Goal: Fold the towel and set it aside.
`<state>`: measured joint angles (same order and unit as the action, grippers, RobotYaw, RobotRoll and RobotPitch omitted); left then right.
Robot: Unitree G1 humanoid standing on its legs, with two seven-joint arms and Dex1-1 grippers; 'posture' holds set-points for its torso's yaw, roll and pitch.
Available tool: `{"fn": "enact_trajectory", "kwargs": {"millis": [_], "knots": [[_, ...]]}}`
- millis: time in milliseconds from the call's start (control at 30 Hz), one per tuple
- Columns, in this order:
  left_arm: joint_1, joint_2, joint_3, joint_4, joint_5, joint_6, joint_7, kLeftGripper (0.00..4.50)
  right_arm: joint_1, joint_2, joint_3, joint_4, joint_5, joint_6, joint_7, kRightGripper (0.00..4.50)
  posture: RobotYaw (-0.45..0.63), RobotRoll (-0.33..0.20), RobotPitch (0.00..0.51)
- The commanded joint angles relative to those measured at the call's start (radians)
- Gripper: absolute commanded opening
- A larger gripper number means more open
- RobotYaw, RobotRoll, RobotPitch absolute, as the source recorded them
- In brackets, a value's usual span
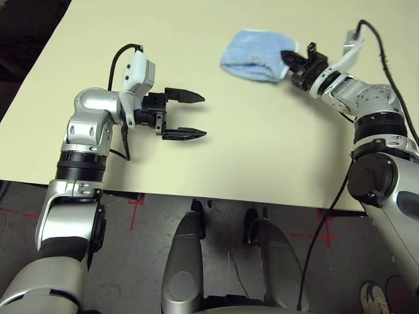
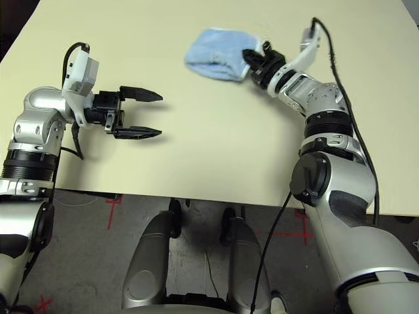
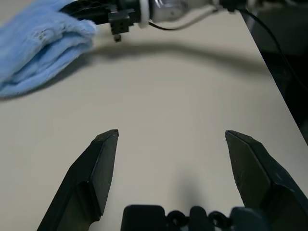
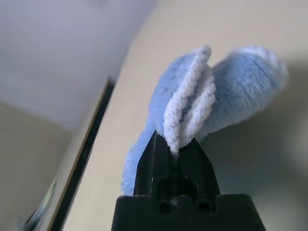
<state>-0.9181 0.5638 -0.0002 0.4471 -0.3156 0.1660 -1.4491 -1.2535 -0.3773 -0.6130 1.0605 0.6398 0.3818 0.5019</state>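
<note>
Towel (image 1: 252, 57) is the centre of this moment: a light-blue terry cloth, already folded into several layers, which sits toward the far right part of the table (image 1: 262, 150). In the right wrist view the white stitched edges stand together in a stack, and the right gripper (image 4: 174, 144) has its two black fingers pressed together on these edges, so it is pinching the towel at the near-right end. From the head views the bundle looks lifted or half lifted at this end, while the far end hangs lower; whether that end touches the table cannot be told.

Well apart from the towel, on its left side and nearer to the robot, the left gripper (image 1: 185, 115) hovers above the bare table. Its fingers are spread wide, they point to the right, past the near side of the towel, and nothing is between them.

The step in hand seems to be the setting aside of the folded cloth. To do it well, the right gripper should keep all layers inside the pinch, because a thin layer can slip out and the fold then opens. The move should be slow and low, so the hanging part does not swing or unfold. The towel should be laid down flat first, and only then released. The left gripper can stay away from the towel, or press the layers if they begin to open.
</note>
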Motion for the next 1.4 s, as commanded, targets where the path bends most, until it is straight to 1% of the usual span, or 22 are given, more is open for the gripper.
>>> {"fn": "enact_trajectory", "kwargs": {"millis": [33,100,167,300,433,733,1033,1167,1267,1300,1333,1400], "knots": [[-0.02,-0.011,0.019,0.059,-0.006,-0.02,0.042,4.5,-0.021,-0.037,-0.054,0.076,-0.007,-0.264,-0.034,0.01,0.07,0.0,0.32],[-0.036,-0.02,0.032,0.102,-0.001,-0.039,0.073,4.5,-0.031,-0.053,-0.069,0.119,-0.014,-0.368,-0.059,0.01,0.07,0.0,0.322],[-0.047,-0.023,0.038,0.133,0.0,-0.066,0.077,4.5,-0.037,-0.066,-0.074,0.152,-0.019,-0.424,-0.079,0.01,0.08,0.0,0.323],[-0.058,-0.009,0.021,0.182,0.013,-0.143,0.025,4.5,-0.04,-0.091,-0.083,0.195,-0.031,-0.492,-0.118,0.01,0.08,0.0,0.323],[-0.067,-0.003,0.01,0.207,0.019,-0.176,-0.007,4.5,-0.037,-0.119,-0.1,0.22,-0.027,-0.527,-0.153,0.01,0.08,0.0,0.323],[-0.055,0.0,-0.007,0.186,0.02,-0.168,-0.032,4.5,0.031,-0.121,-0.126,0.238,-0.019,-0.477,-0.191,0.01,0.08,0.0,0.317],[-0.072,-0.008,-0.022,0.202,0.027,-0.17,-0.044,4.5,0.084,-0.095,-0.186,0.195,0.044,-0.462,-0.211,0.01,0.06,0.0,0.309],[-0.083,-0.014,-0.029,0.207,0.028,-0.17,-0.048,4.5,0.104,-0.077,-0.182,0.16,0.053,-0.43,-0.243,0.01,0.05,0.0,0.309],[-0.086,-0.016,-0.031,0.211,0.029,-0.171,-0.05,4.5,0.121,-0.065,-0.178,0.122,0.057,-0.379,-0.314,0.94,0.04,0.0,0.309],[-0.086,-0.017,-0.031,0.21,0.029,-0.17,-0.05,4.5,0.126,-0.062,-0.178,0.104,0.061,-0.359,-0.336,1.37,0.04,0.0,0.308],[-0.086,-0.018,-0.032,0.209,0.029,-0.169,-0.048,4.5,0.135,-0.054,-0.18,0.067,0.07,-0.338,-0.363,1.65,0.04,0.0,0.308],[-0.086,-0.019,-0.032,0.207,0.03,-0.168,-0.046,4.5,0.155,-0.038,-0.183,-0.015,0.084,-0.302,-0.422,2.45,0.04,0.0,0.309]]}}
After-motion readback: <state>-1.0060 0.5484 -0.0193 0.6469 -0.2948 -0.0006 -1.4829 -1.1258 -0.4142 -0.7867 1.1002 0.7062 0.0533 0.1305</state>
